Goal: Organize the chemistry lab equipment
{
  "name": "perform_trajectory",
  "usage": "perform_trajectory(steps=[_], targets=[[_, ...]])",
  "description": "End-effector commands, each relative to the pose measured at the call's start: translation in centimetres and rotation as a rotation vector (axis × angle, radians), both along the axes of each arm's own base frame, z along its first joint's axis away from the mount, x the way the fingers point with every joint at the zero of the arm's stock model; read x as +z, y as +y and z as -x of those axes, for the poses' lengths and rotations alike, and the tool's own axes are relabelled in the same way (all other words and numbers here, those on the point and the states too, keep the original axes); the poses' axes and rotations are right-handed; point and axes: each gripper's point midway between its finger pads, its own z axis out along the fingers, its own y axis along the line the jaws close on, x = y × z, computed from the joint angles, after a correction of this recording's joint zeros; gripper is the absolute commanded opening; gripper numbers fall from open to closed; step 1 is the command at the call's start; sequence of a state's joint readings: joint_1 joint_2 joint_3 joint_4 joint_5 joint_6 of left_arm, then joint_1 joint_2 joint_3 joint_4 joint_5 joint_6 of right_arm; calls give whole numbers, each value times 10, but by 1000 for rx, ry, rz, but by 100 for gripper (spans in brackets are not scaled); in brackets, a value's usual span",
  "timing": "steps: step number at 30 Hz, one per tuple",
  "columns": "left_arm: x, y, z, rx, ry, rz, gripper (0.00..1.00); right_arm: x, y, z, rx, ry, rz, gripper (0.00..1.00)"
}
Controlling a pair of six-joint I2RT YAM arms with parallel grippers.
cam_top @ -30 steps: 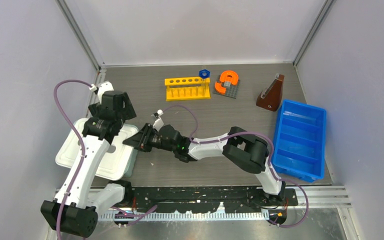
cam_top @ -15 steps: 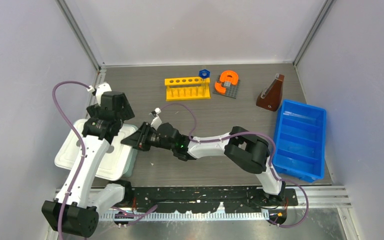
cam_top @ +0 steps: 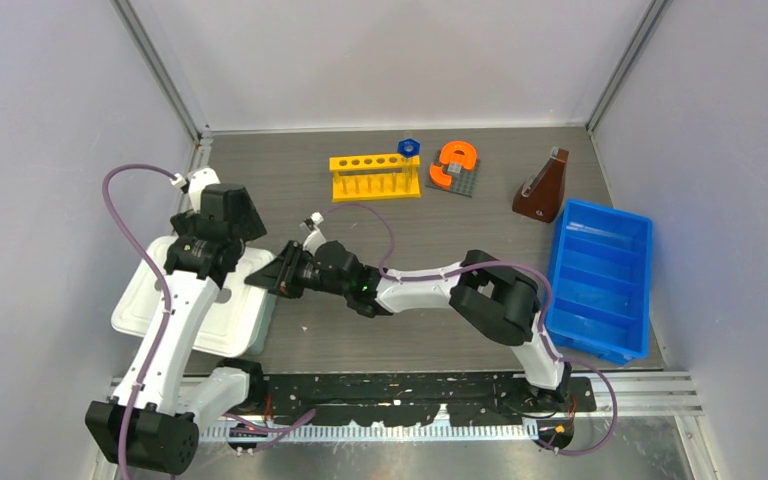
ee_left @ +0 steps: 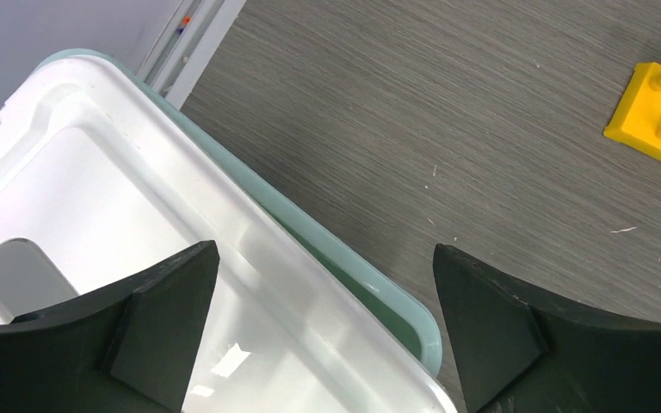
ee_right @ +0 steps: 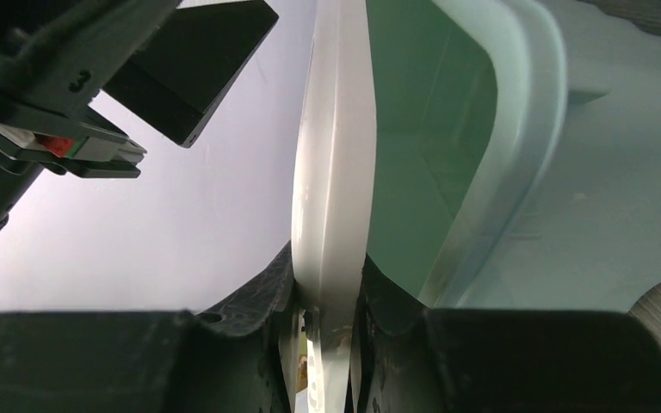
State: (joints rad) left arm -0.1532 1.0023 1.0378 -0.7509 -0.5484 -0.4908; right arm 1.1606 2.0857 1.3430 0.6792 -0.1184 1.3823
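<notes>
Close view along the right gripper [ee_right: 327, 297]: its two dark fingers fill the bottom edge and pinch the thin rim of a white lid [ee_right: 331, 155]. The lid stands edge-on, running up the centre. To its right is the hollow of a pale green tub [ee_right: 422, 172]. At upper left, black parts of the left arm [ee_right: 60, 77] show against a lilac wall [ee_right: 181, 224].

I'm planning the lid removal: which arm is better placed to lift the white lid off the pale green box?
Right. The right claw is shut on the white lid at its edge, so it likely only needs to raise it. The left claw hangs open above the lid, gripping nothing.
</notes>
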Motion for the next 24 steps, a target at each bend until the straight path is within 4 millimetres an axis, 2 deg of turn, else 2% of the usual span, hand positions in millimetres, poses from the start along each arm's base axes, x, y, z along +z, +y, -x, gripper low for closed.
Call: perform_trajectory(steps=[1, 8, 16, 24], targets=[[6, 3, -7, 29, -52, 12, 100, 9, -8, -15, -45, -37, 22, 1], [6, 8, -8, 52, -61, 9, 100, 9, 0, -16, -20, -27, 23, 1], [17, 15, -6, 81, -77, -17, 100, 14, 6, 0, 47, -25, 10, 1], [9, 16, -5, 93, -60, -18, 100, 7, 9, 6, 66, -18, 23, 1]])
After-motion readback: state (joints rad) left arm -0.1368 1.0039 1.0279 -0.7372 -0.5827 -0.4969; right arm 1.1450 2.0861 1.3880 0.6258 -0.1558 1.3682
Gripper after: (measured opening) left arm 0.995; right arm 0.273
